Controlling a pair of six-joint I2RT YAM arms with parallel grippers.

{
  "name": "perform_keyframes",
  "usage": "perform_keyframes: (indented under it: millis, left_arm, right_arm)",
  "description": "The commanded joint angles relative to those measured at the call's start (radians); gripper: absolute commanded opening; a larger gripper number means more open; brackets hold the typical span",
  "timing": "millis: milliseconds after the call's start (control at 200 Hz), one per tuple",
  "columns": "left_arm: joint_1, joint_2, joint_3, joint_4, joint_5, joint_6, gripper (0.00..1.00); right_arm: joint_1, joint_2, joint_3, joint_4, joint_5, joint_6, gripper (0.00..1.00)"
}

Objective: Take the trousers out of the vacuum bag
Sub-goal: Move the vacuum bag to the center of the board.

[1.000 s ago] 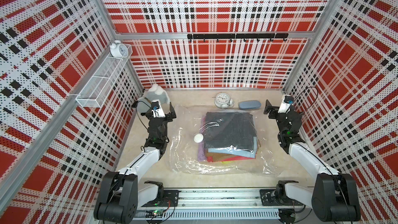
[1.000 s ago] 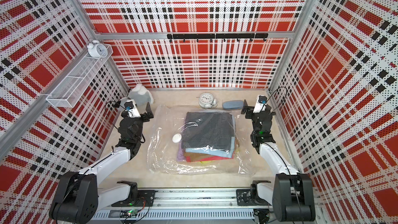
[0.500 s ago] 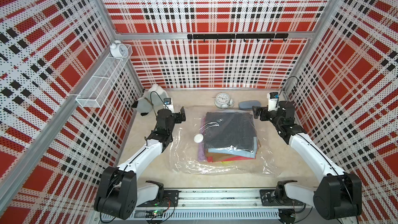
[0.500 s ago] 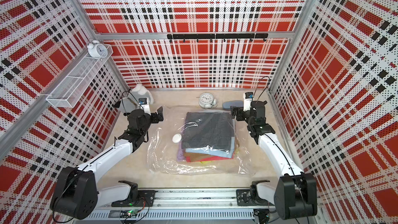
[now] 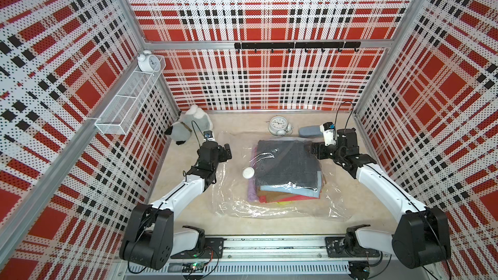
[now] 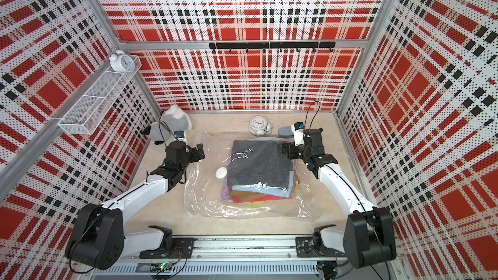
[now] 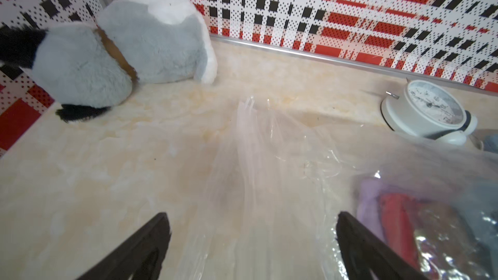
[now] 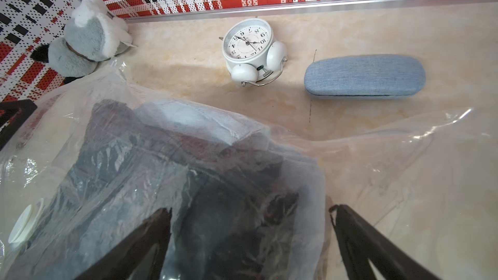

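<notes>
Hovering open and empty, the left gripper (image 5: 228, 151) and right gripper (image 5: 313, 151) flanked the vacuum bag (image 5: 272, 211) on the table (image 5: 358, 220), trousers (image 5: 288, 165) stacked inside. Approach, seemingly; next they needed to pinch its film.

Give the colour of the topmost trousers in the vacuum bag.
Charcoal-black; the topmost trousers show best in a top view, through the clear vacuum bag.
</notes>
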Motion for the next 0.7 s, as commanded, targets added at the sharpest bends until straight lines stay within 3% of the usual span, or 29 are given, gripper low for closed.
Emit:
perform_keyframes:
  millis: [0,120,331,546,696]
  left_arm:
    - [-0.003,0.006,-0.037,0.016,0.064,-0.044,0.99]
    - [-0.003,0.011,-0.066,0.04,0.095,-0.048,0.98]
    - [-0.003,0.05,-0.074,0.067,0.169,-0.053,0.86]
    - [-0.04,0.088,-0.054,0.078,0.243,-0.051,0.68]
    - [-0.051,0.099,-0.044,0.091,0.276,-0.048,0.42]
  right_arm:
    - [0.008,0.016,-0.007,-0.013,-0.035,0.017,0.99]
    - [0.01,0.031,-0.013,-0.013,-0.04,0.028,0.98]
    - [0.01,0.072,-0.03,0.009,-0.067,0.047,0.89]
    - [0.011,0.096,-0.033,0.028,-0.098,0.071,0.51]
    - [0.012,0.09,-0.029,0.03,-0.087,0.078,0.17]
